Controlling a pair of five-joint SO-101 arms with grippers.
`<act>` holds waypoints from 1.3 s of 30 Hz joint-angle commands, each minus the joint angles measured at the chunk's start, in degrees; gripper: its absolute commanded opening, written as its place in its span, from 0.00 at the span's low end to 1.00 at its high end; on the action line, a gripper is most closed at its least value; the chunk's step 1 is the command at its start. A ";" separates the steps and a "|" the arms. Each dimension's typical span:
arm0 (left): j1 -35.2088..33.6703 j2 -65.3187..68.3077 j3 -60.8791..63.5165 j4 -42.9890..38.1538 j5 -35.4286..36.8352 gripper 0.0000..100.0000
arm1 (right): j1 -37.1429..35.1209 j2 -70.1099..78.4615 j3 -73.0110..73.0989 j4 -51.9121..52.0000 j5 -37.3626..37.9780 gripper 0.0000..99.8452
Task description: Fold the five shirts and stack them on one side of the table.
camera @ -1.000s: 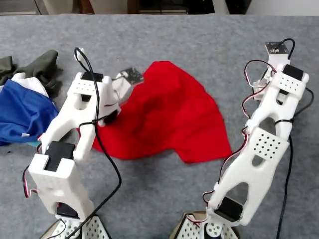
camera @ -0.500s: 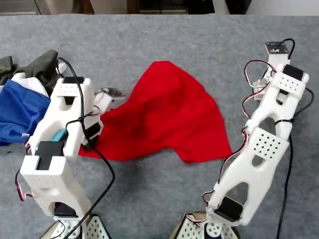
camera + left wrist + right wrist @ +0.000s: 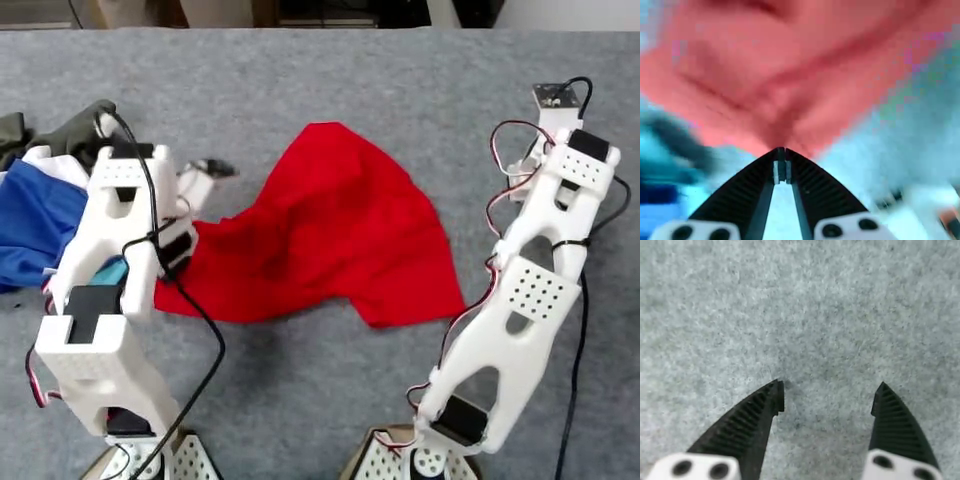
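Nothing is judged folded yet. Red shirt (image 3: 330, 230) is spread crumpled at ctr frame, its left edge pinched by the closed left gripper (image 3: 781, 167). Right gripper (image 3: 827, 400) is held wide over bare table (image 3: 400, 90), upper right. Other shirts (image 3: 40, 220) are heaped at left edge, unfolded.

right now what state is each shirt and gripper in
red shirt: unfolded, spread out, one edge pinched by the left gripper
blue shirt: crumpled in a heap, not folded
dark green shirt: crumpled behind the blue shirt
left gripper: shut on the red shirt
right gripper: open, over bare table
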 commanded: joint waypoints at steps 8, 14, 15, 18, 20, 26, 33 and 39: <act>2.11 -1.45 -2.64 -11.16 13.63 0.02 | 0.22 -0.22 -2.51 -0.88 0.44 0.29; 3.96 2.86 -5.36 -2.55 14.86 0.02 | 0.22 -0.22 -2.51 -0.88 0.44 0.29; 4.22 3.47 -6.68 -0.88 16.53 0.02 | 0.22 -0.22 -2.51 -0.97 0.44 0.29; 3.87 5.32 -11.78 4.40 21.01 0.06 | 0.22 -0.22 -2.51 -0.97 0.44 0.29; 3.25 6.55 -15.65 8.35 23.12 0.15 | 0.22 -0.22 -2.51 -0.97 0.44 0.29; 2.73 9.89 -21.45 11.25 30.15 0.18 | 0.22 -0.22 -2.42 -0.97 0.44 0.29; 2.64 16.75 -21.89 8.26 37.19 0.17 | 0.22 -0.22 -2.42 -0.97 0.44 0.29; 1.41 18.95 -22.51 5.45 39.56 0.17 | 0.22 -0.22 -2.42 -0.97 0.44 0.29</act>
